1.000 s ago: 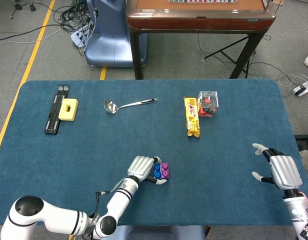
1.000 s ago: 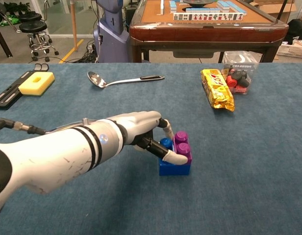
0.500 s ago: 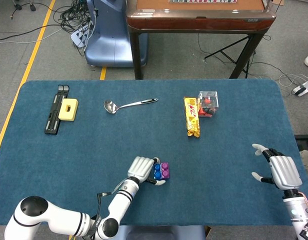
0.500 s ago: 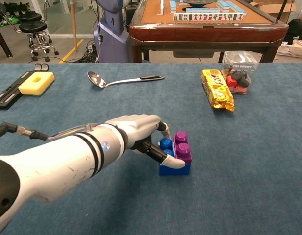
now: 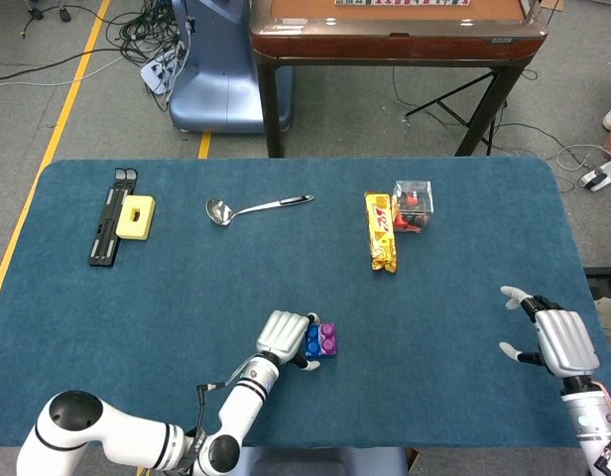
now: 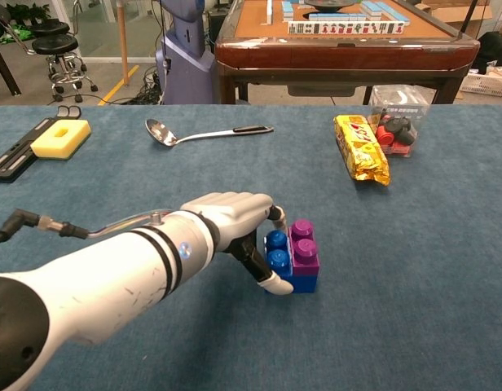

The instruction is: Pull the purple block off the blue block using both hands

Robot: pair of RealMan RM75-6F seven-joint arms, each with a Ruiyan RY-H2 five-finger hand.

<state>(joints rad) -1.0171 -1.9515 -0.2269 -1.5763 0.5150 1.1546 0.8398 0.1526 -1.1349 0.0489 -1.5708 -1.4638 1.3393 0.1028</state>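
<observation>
Robot lab or test room, not home. Evidence: blue-felt work table (image 5: pixel 484 297); grey floor with yellow tape line (image 5: pixel 58 119); loose cables (image 5: pixel 137 35) beside blue machine base (image 5: pixel 211 74); mahjong table (image 6: pixel 345 41) with tiles behind; black stools (image 6: pixel 55 49) far left; stand legs (image 5: pixel 464 99) on floor. Assorted props well beyond left-hand fingers (image 6: pixel 271 281): spoon (image 6: pixel 206 131), yellow sponge (image 6: pixel 60 138), snack pack (image 6: pixel 361 148), clear box (image 6: pixel 398 110).

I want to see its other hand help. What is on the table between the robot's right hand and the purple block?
Nothing. In the head view, only bare blue table lies between the right hand and the purple block.
</observation>
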